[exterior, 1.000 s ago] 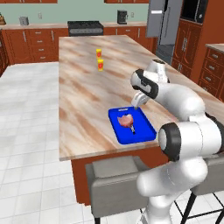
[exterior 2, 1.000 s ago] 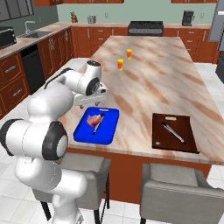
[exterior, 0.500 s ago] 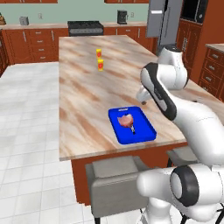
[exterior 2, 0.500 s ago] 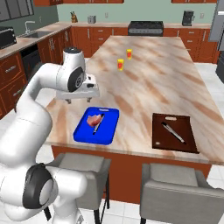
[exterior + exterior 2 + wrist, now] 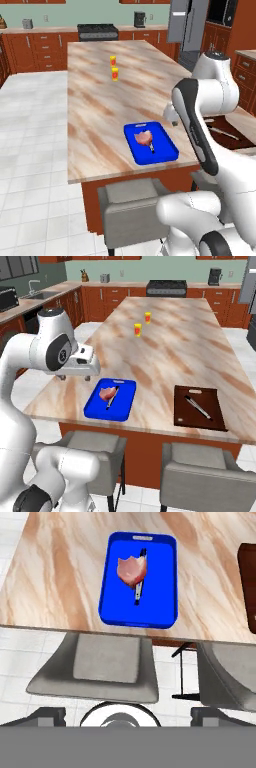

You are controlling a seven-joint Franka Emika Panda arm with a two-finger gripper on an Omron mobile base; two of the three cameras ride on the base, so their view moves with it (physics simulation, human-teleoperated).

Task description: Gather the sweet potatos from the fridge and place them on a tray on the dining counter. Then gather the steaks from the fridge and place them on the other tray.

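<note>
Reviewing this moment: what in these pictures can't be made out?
- Brown tray: in the left base view the arm covers part of it; the hand view's right edge cuts it off.
- Two small orange-yellow items on the dining counter: too small to identify.
- Thin utensil on the blue tray: partly under the steak; its type is unclear.
- Fridge: cropped at the top edge; contents unseen.

Marbled tan-pink wood-look counter, smooth, faint sheen. Bright blue tray, glossy like plastic. Pink steak, moist-looking, pale marbling. Dark brown tray, matt, wood-like, thin grey metallic utensil on it. Grey stools, soft matt upholstery. White tiled floor, smooth, lightly glossy.
</note>
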